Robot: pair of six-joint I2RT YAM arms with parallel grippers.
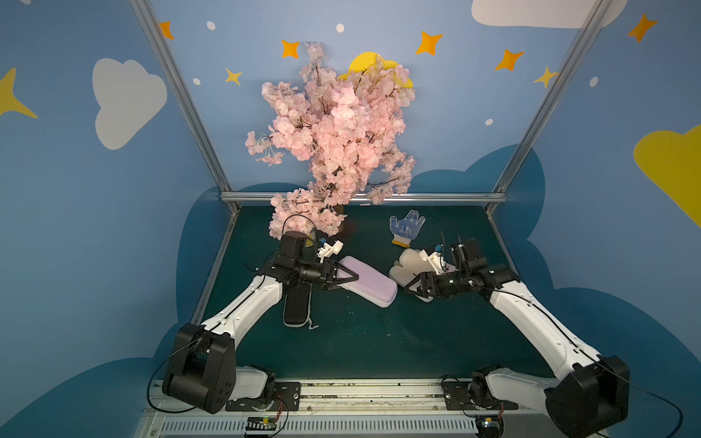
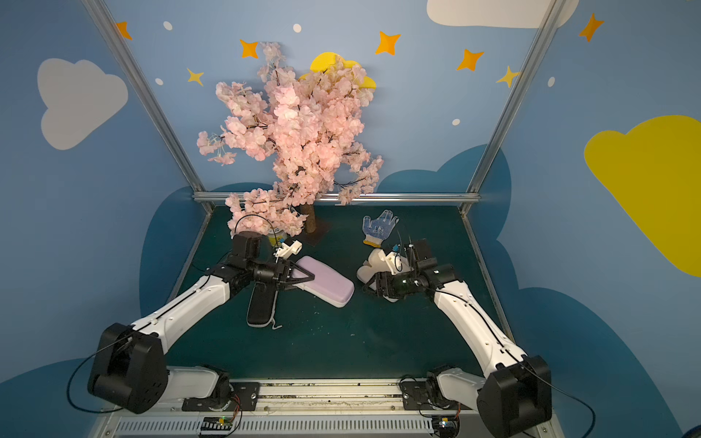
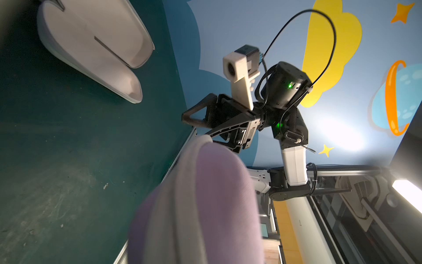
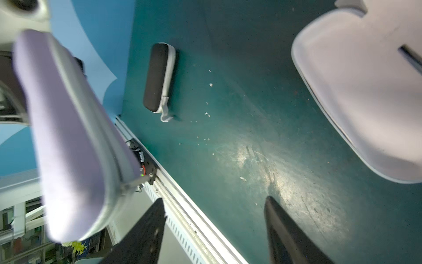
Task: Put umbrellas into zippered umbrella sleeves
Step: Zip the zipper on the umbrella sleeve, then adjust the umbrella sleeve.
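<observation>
The left gripper clamps its jaws on one end of the lavender sleeve — closed, tilted above the tabletop — while the right gripper holds its jaws wide and empty beside the open off-white sleeve (a stiff, light shell, probably best pinched at its rim).

Blue walls painted with clouds and stars surround a dark green tabletop.

We see the front third of the worktop bare; a claw can pass there freely. Farther back it is crowded: the black sleeve and the lavender sleeve at left, the open off-white sleeve at right, only a narrow gap between the last two. Behind, the glove and the blossom tree block.
</observation>
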